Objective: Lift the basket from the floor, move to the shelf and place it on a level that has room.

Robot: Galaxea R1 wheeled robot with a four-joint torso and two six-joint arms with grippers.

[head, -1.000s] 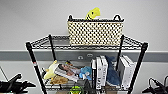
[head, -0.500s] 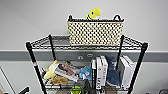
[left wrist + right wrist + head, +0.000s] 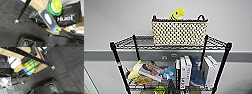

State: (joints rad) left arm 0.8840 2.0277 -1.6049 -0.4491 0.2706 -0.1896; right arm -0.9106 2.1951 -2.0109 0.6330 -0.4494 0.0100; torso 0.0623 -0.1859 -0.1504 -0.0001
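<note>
The cream-and-dark woven basket (image 3: 179, 32) stands upright on the top level (image 3: 129, 42) of the black wire shelf (image 3: 117, 63), towards its right half and against the wall. Small dark loop handles stick up at both ends of its rim, and a yellow toy (image 3: 177, 13) pokes out of it. The dark grey carpet floor (image 3: 11, 28) appears in the left wrist view, and the floor (image 3: 70, 65) is also in the right wrist view, with the shelf's caster feet (image 3: 53, 67) and its lowest tier close by.
The tier below holds upright books (image 3: 184, 72), a blue soft toy (image 3: 170, 72), a magazine and a yellow plush. The bottom tier carries cardboard boxes (image 3: 37, 4), a black Huel bag (image 3: 67, 15) and green and yellow stacked rings (image 3: 55, 6). A pale wall stands behind the shelf.
</note>
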